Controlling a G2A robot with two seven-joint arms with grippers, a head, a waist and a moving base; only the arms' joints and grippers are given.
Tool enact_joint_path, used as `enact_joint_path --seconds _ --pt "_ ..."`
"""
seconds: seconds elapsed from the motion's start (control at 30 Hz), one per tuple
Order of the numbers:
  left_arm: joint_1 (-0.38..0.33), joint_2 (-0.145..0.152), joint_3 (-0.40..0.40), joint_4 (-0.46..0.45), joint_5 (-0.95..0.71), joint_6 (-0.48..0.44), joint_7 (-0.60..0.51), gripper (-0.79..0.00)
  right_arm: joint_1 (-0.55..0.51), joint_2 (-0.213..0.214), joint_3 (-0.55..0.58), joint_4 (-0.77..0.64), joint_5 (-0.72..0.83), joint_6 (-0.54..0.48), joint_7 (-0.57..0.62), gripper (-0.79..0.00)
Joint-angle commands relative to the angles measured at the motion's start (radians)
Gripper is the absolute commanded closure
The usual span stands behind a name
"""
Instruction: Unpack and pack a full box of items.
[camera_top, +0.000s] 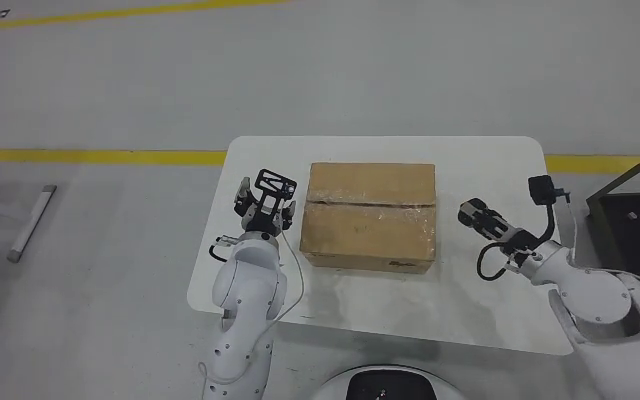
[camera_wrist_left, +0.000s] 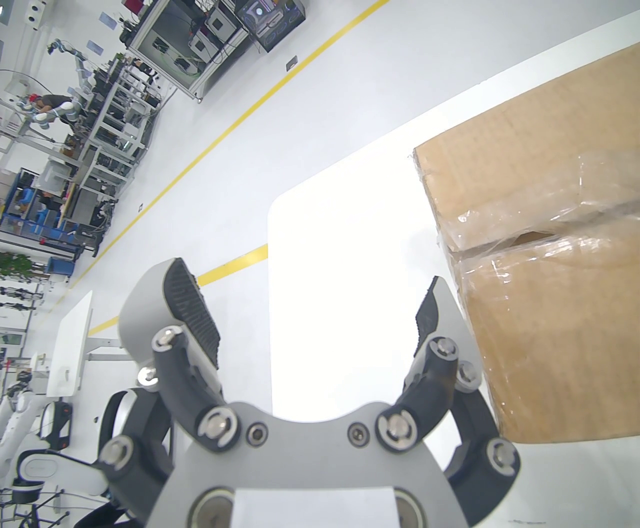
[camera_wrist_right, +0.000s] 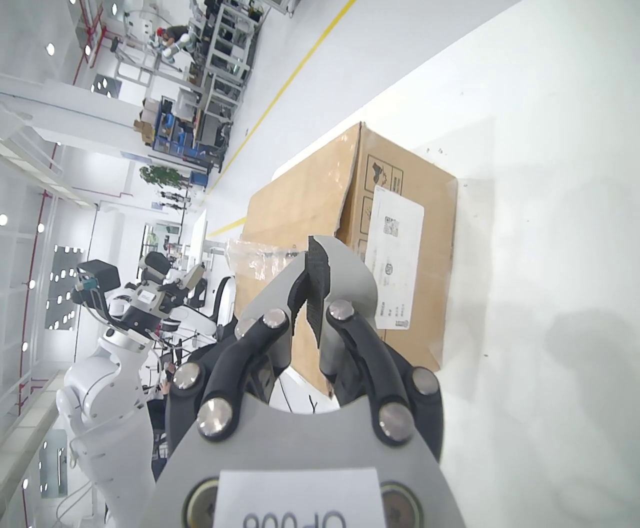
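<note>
Holds left fingers (camera_wrist_left: 192, 310) spread wide and empty just beside one end of the closed, clear-taped cardboard box (camera_top: 370, 215) at mid worktop (camera_top: 400, 300), right fingers (camera_wrist_right: 317, 280) pressed together near the other end, with its white printed label (camera_wrist_right: 395, 250), unreadably small, facing the right wrist view.

Box (camera_wrist_left: 540, 280) cut off by left wrist view's edge; contents hidden under closed taped flaps (camera_top: 370, 185).

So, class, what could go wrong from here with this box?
The box has crinkled clear tape over its seam, so tugging a flap may drag the whole box across the table. The right gripper is shut beside the box, so it could shove it rather than grasp it.
</note>
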Motion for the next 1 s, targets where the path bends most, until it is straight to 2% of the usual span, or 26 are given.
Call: enact_joint_path --seconds 0.0,0.17,0.37,0.6,0.67,0.9,0.97 --pt "0.0 0.0 0.0 0.0 0.0 0.0 0.0 -0.785 0.015 0.002 -0.011 0.005 -0.006 -0.012 0.037 -0.671" --pt "0.0 0.0 0.0 0.0 0.0 0.0 0.0 -0.785 0.077 0.004 -0.073 0.013 -0.106 -0.044 0.063 -0.733" --pt "0.0 0.0 0.0 0.0 0.0 0.0 0.0 -0.785 0.152 -0.001 -0.157 0.053 -0.205 -0.06 0.046 -0.69" --pt "0.0 0.0 0.0 0.0 0.0 0.0 0.0 -0.785 0.233 -0.01 -0.239 0.116 -0.272 -0.04 0.028 -0.683" --pt "0.0 0.0 0.0 0.0 0.0 0.0 0.0 -0.785 0.249 -0.013 -0.258 0.127 -0.286 -0.031 0.03 -0.622" --pt "0.0 0.0 0.0 0.0 0.0 0.0 0.0 -0.785 0.29 -0.016 -0.271 0.153 -0.303 -0.008 0.036 -0.619" --pt "0.0 0.0 0.0 0.0 0.0 0.0 0.0 -0.785 0.29 -0.014 -0.257 0.152 -0.285 -0.015 0.043 -0.643"
